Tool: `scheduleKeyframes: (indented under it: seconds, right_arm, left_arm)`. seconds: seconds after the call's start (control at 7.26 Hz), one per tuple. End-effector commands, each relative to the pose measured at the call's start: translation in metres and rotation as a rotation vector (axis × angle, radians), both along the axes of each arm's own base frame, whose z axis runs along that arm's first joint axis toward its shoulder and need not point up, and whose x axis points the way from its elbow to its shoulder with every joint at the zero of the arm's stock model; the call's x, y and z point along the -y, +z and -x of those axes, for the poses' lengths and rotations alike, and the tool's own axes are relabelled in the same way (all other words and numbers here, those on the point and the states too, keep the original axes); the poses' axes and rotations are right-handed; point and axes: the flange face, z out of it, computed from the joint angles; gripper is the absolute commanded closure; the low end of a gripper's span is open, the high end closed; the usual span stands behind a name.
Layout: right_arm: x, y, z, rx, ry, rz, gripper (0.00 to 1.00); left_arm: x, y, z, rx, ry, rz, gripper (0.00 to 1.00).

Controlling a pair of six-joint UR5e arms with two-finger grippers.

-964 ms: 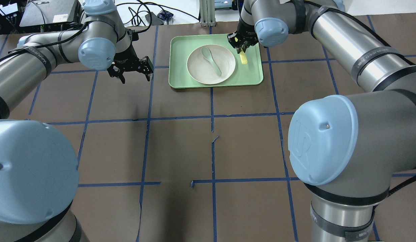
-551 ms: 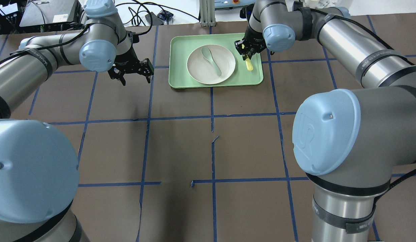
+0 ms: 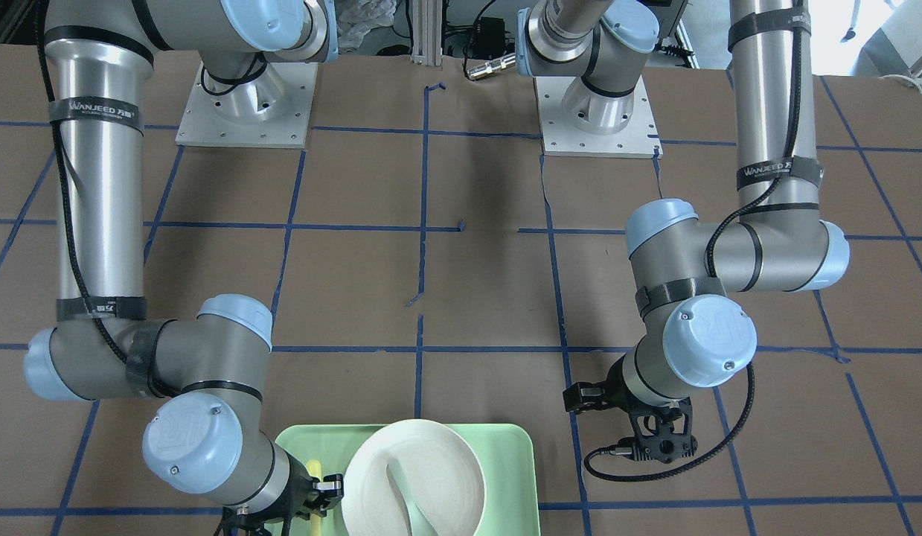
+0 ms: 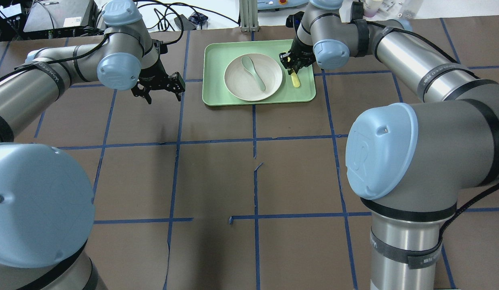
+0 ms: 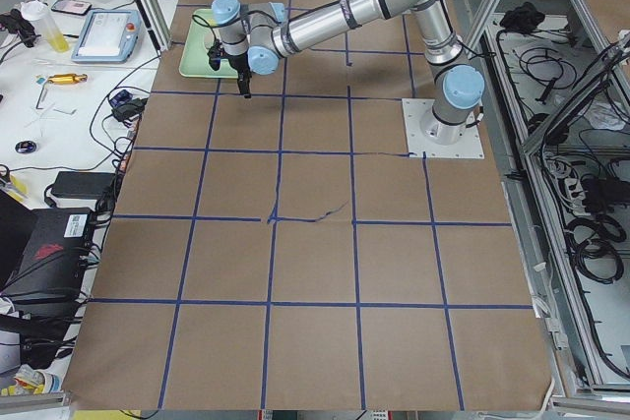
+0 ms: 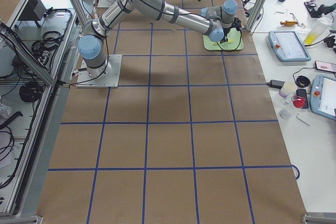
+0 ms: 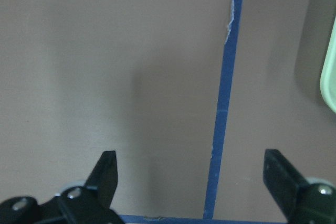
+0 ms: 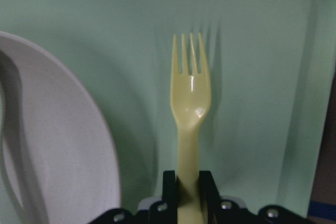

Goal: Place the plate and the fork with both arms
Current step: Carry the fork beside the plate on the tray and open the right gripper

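The off-white plate (image 4: 238,82) sits on the mint-green tray (image 4: 217,94) at the far middle of the table, with a grey-green spoon (image 4: 254,73) lying in it. My right gripper (image 4: 291,65) is shut on the handle of the yellow fork (image 4: 295,79) and holds it over the tray's right strip, beside the plate. In the right wrist view the fork (image 8: 190,103) points tines away from the gripper (image 8: 187,182), with the plate's rim (image 8: 79,145) to its left. My left gripper (image 4: 162,96) is open and empty over the bare table, left of the tray; its fingers (image 7: 105,171) stand wide apart.
The front-facing view shows the tray (image 3: 509,476), the plate (image 3: 431,461) and the fork (image 3: 315,467) at the bottom edge. The tray's corner (image 7: 329,77) shows at the right of the left wrist view. Cables and equipment lie beyond the table's far edge (image 4: 172,16).
My right gripper has moved down over the tray, with the fork in it. My left gripper has stayed in place and open.
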Motion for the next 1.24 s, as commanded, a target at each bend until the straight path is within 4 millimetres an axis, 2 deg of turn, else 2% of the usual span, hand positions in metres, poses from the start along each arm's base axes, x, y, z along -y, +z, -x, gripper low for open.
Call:
scheduleKeyframes:
  seconds: [0.0, 0.14, 0.28, 0.41, 0.55, 0.83, 0.96, 1.1]
  right_arm:
    - [-0.002, 0.019, 0.005, -0.052, -0.004, 0.043, 0.0]
    - [-0.01, 0.044, 0.007, -0.051, -0.007, 0.059, 0.0]
    - [-0.024, 0.054, 0.006, -0.044, -0.011, 0.014, 0.0]
    - [-0.043, 0.078, 0.006, -0.038, -0.015, -0.027, 0.0]
    - [-0.07, 0.089, 0.008, -0.045, -0.013, -0.113, 0.0]
    - [-0.133, 0.161, 0.015, -0.067, 0.011, -0.162, 0.0]
    - [-0.168, 0.188, 0.02, -0.086, 0.058, -0.233, 0.0]
    - [-0.184, 0.208, 0.027, -0.138, 0.061, -0.251, 0.0]
  left_arm:
    - [0.0, 0.002, 0.0, 0.002, 0.0, 0.004, 0.0]
    - [-0.001, 0.01, 0.0, 0.004, 0.002, 0.014, 0.0]
    - [-0.004, 0.022, 0.001, 0.003, 0.0, 0.026, 0.0]
    - [-0.005, 0.039, -0.002, 0.034, -0.001, 0.048, 0.0]
    - [-0.009, 0.058, -0.001, 0.088, -0.011, 0.074, 0.0]
    - [-0.026, 0.094, -0.005, 0.089, -0.007, 0.048, 0.0]
    - [-0.038, 0.106, -0.005, 0.094, -0.01, 0.005, 0.0]
    - [-0.055, 0.121, -0.002, 0.121, -0.023, -0.043, 0.0]
